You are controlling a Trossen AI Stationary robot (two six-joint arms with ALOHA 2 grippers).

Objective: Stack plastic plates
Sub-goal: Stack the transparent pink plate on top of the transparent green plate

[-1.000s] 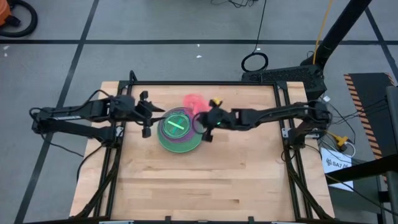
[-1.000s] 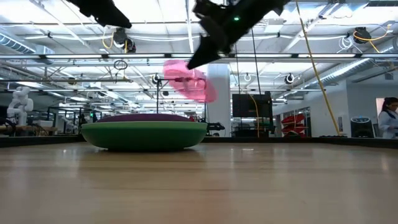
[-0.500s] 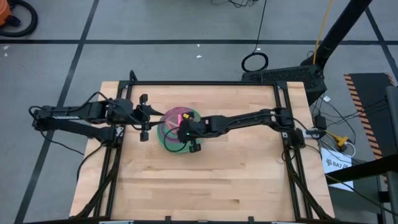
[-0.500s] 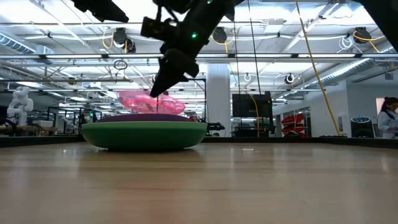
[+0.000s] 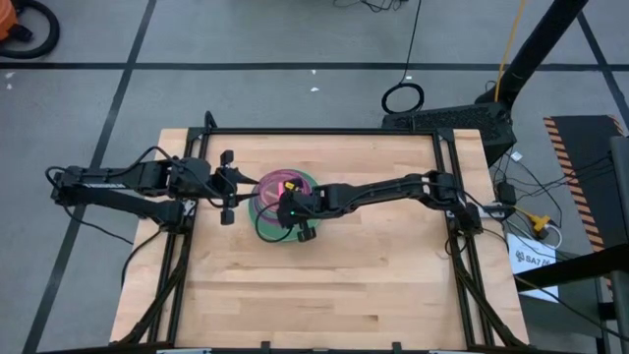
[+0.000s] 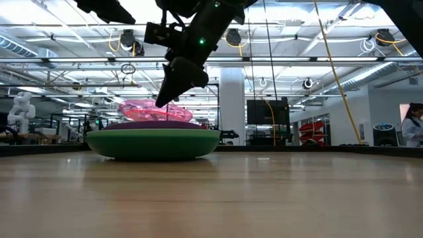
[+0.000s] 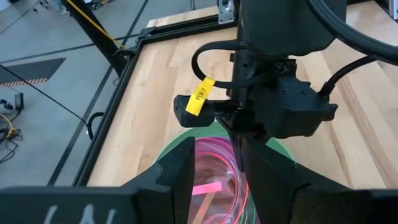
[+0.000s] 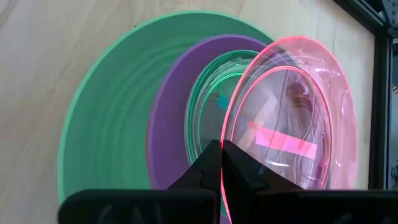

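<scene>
Wooden tabletop (image 5: 324,295) has the stack dead centre, where the right gripper (image 8: 221,163) is pinched on the rim of the translucent pink plastic plate (image 8: 298,118), tilted just above the purple plate (image 8: 171,118) and big green plate (image 8: 106,130), left gripper (image 5: 228,187) waiting beside, its fingers part open.

Overhead camera looks straight down on the plate stack (image 5: 280,202); a surface-level (image 6: 264,198) camera faces it side-on, room beyond. Both wrist cameras sit close above that same stack, each viewing it.
</scene>
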